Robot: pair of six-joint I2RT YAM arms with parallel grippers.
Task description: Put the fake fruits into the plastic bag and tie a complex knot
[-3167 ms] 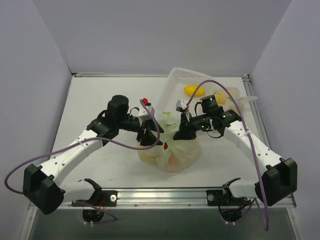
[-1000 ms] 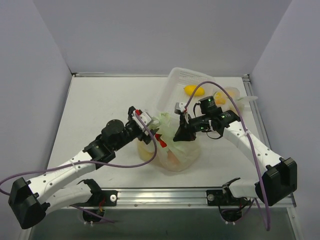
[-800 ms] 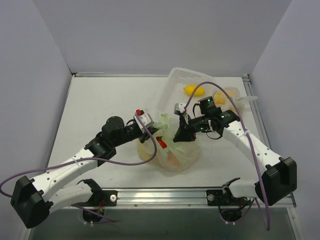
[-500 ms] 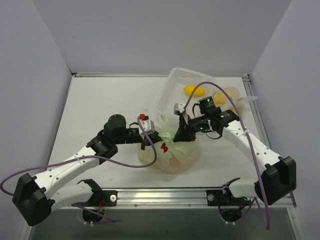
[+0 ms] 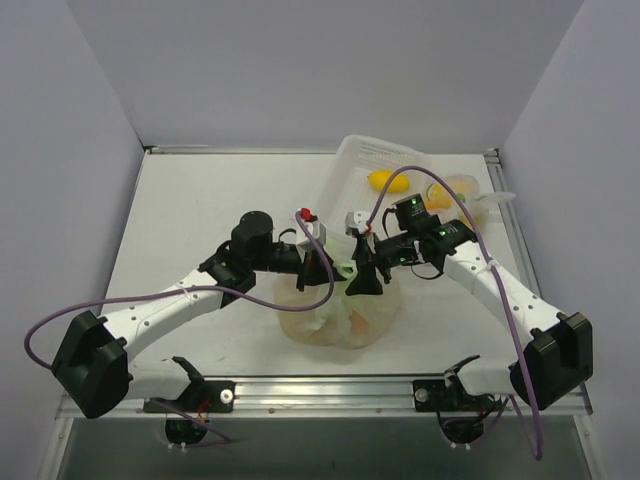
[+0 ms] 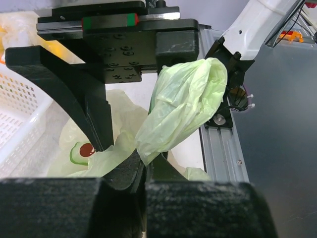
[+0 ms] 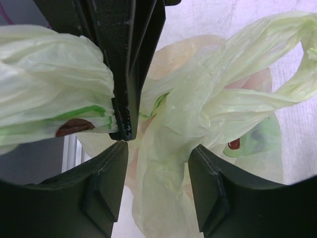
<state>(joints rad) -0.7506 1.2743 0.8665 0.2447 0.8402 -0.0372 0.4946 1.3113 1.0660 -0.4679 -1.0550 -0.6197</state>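
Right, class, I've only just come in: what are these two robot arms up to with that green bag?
Both arms are working on the bag at the table's near middle, with fruit showing through its thin plastic. The left hand is shut on a bunched handle of the bag, and the right hand is opening close by, with bag film loose between its fingers. The fruit seems packed, apart from a lemon in the basket behind, and the knot looks under way, not finished.

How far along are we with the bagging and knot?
Fruits show through the bag, though a yellow fruit remains in the basket. In hand: left gripper pinches bunched bag film above it; right gripper is opening. Left: no finished knot is visible.
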